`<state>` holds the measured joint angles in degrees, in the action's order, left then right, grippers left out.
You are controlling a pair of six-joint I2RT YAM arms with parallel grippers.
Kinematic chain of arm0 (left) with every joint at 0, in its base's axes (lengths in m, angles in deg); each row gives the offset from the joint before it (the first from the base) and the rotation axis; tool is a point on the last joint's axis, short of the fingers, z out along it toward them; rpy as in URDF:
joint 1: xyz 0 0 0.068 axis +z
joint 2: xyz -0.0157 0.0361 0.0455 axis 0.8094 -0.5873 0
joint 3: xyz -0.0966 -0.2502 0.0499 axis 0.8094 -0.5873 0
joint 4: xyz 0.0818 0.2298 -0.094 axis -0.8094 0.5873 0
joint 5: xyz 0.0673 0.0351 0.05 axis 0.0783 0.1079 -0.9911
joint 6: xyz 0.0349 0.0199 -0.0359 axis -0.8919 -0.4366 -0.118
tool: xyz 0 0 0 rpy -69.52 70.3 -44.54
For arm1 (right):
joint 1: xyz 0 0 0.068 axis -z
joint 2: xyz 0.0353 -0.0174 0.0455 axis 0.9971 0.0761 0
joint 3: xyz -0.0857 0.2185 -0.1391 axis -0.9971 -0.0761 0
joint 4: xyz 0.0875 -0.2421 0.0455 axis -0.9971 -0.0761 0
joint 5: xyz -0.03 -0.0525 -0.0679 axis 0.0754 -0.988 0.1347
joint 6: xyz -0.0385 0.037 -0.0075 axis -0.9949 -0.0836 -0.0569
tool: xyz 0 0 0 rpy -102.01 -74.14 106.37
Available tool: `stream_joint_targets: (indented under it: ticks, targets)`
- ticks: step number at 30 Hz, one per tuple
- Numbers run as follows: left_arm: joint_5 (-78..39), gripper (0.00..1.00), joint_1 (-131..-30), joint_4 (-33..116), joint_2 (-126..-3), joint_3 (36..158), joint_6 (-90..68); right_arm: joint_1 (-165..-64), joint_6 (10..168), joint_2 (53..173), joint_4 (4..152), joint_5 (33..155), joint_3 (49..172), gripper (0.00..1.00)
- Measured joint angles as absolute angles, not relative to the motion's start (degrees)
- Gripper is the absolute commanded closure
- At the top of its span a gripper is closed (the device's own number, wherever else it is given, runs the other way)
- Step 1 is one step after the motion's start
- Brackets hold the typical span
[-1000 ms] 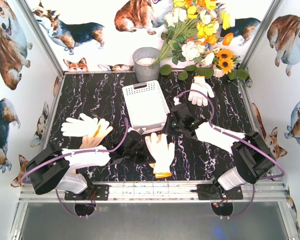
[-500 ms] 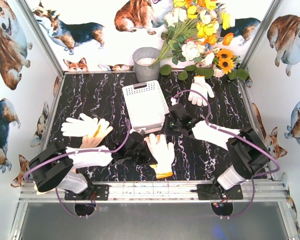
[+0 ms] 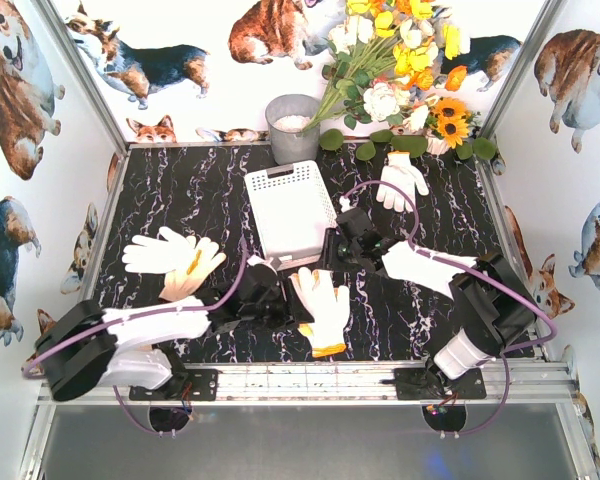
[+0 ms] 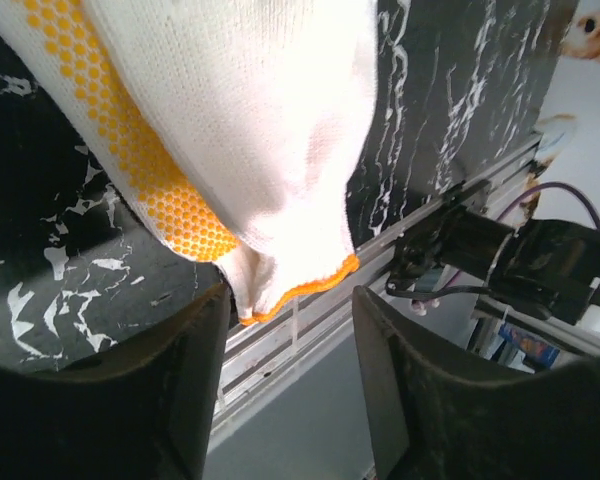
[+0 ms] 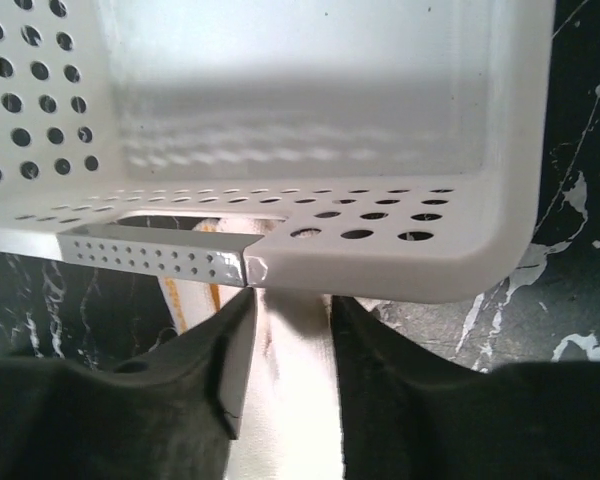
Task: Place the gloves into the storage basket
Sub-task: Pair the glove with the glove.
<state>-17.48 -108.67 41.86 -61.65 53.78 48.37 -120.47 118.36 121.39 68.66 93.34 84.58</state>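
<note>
A white glove with orange-dotted palm and orange cuff lies flat just in front of the white storage basket. My left gripper is at its left side, open; in the left wrist view the glove lies above the parted jaws of the gripper, its cuff beside the left finger. My right gripper sits at the basket's near corner. Its jaws stand a little apart with white glove fabric between them, under the basket rim. Two more gloves lie left, one back right.
A round grey bucket stands behind the basket, with a bunch of flowers to its right. The aluminium rail runs along the near table edge. Printed walls close in the left, right and back sides.
Both grippers' jaws have parted; the left one has let go of the glove's cuff. The left arm's elbow has swung leftward. The glove has stayed in place.
</note>
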Motion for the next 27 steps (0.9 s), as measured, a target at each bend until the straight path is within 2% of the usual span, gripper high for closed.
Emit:
stream_joint_targets:
  ticks: [3,6,10,14,18,23,27]
  targets:
    - [-20.36,0.34,-108.41,45.62,-56.93,54.24,46.78,-120.47,118.19,120.6,68.5,93.06,84.58,0.46]
    - [-24.19,0.22,-107.9,49.57,-52.03,54.48,45.68,-120.47,117.69,117.83,67.85,92.25,84.58,0.4]
    - [-28.49,0.15,-106.31,55.24,-47.27,56.06,43.41,-120.45,116.55,112.89,66.3,90.94,84.89,0.37]
    - [-29.02,0.12,-103.27,56.9,-47.11,57.83,40.04,-120.45,115.72,107.64,63.15,89.8,85.54,0.37]
    - [-25.78,0.13,-99.18,56.24,-51.16,58.92,35.21,-120.45,116.11,100.98,59.06,89.43,84.47,0.37]
    - [-20.39,0.2,-95.01,51.43,-53.08,56.34,33.16,-120.4,119.72,91.64,57.62,90.13,75.38,0.42]
    - [-16.04,0.22,-94.18,45.55,-54.22,53.13,34.21,-120.62,124.13,89.37,56.18,91.68,68.58,0.42]
